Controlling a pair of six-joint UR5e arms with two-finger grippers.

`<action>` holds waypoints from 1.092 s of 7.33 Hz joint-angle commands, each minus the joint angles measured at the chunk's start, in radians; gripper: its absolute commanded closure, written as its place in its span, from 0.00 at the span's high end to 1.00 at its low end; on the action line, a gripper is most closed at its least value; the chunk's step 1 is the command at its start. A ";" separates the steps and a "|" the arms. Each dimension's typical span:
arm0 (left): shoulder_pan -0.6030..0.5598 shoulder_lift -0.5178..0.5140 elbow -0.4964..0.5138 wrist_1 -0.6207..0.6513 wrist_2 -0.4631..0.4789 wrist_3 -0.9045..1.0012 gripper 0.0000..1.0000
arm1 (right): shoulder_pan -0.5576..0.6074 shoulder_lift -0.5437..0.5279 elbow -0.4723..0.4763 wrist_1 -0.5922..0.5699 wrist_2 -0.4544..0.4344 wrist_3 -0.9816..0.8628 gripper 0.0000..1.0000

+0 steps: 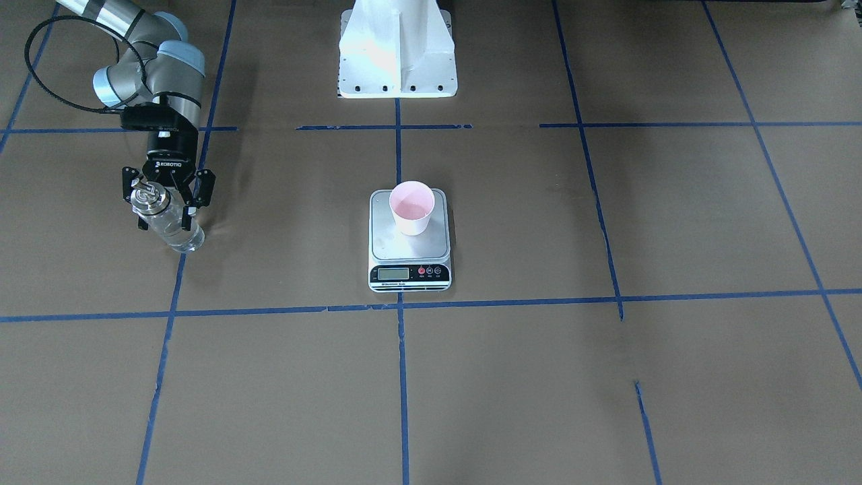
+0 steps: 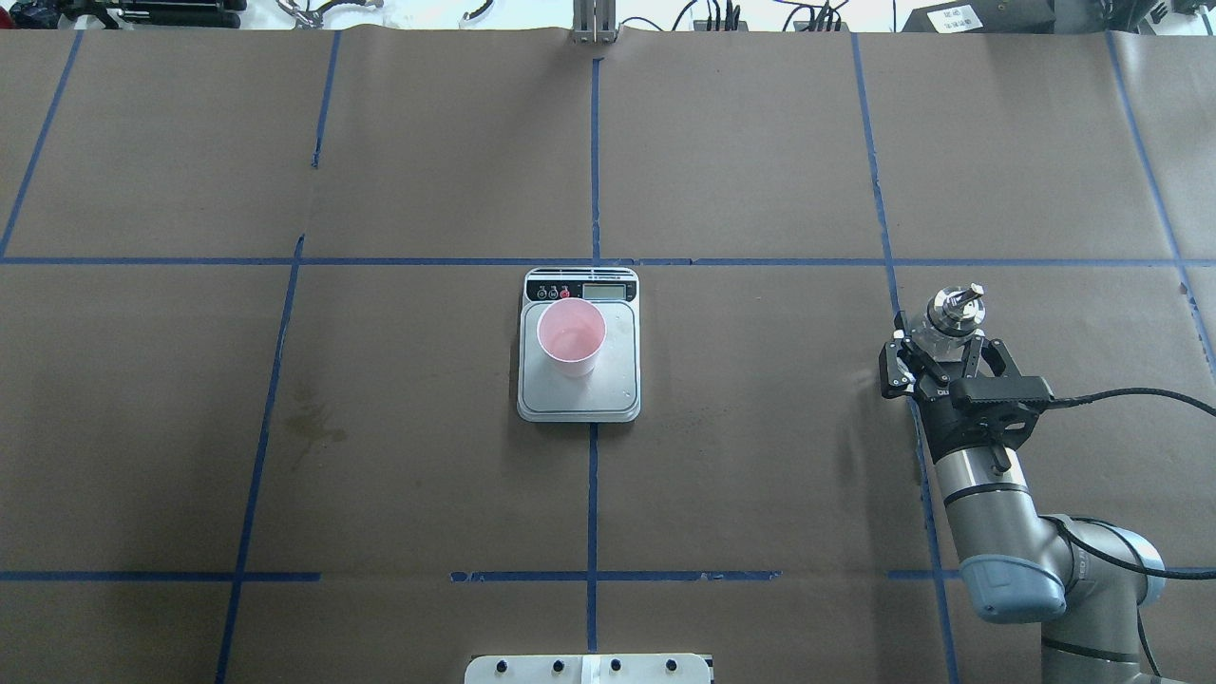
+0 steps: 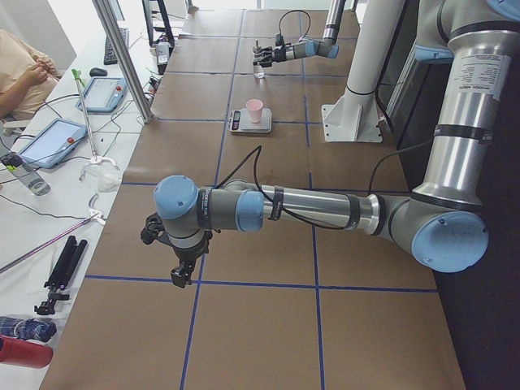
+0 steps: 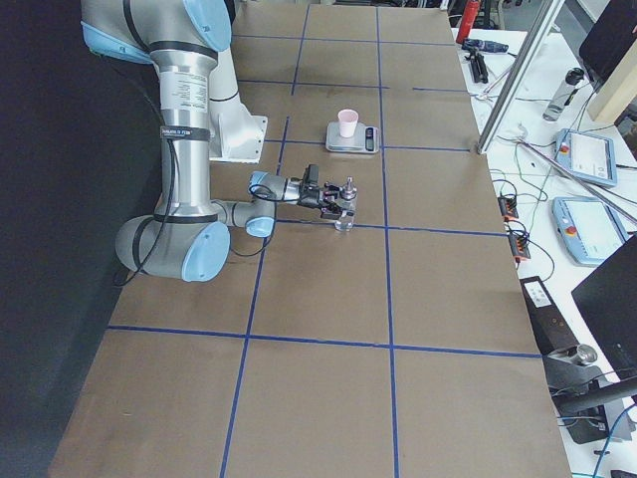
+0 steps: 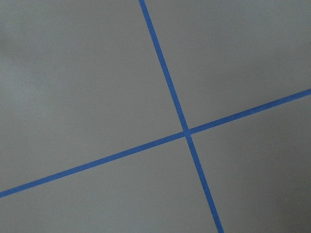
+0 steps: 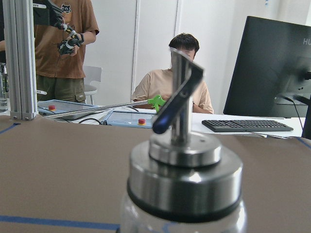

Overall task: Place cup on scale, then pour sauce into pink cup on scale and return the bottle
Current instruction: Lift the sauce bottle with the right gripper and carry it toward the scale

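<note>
The pale pink cup (image 1: 412,207) stands upright on the silver scale (image 1: 404,256) at the table's middle; both also show in the overhead view, the cup (image 2: 571,337) on the scale (image 2: 617,385). The clear glass bottle (image 1: 168,225) with a silver pourer cap stands near a blue tape line, with clear sauce inside. My right gripper (image 1: 165,221) is closed on the bottle, holding it between its fingers. The right wrist view shows the bottle's cap (image 6: 184,179) close up. My left gripper (image 3: 183,272) hangs over the table far from the scale; I cannot tell whether it is open.
The white robot base (image 1: 397,54) stands behind the scale. Blue tape lines (image 2: 594,161) grid the brown table. Operators, tablets and a monitor sit beyond the far edge of the table (image 6: 167,87).
</note>
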 commanded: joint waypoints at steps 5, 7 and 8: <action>0.000 0.002 -0.001 -0.003 0.000 0.000 1.00 | 0.029 0.111 0.065 0.001 -0.001 -0.149 0.00; 0.002 0.016 -0.001 -0.005 0.008 0.000 1.00 | 0.037 0.170 0.065 0.001 0.001 -0.236 0.00; 0.002 0.019 -0.001 -0.005 0.014 0.006 1.00 | 0.037 0.170 0.065 0.001 0.004 -0.237 0.00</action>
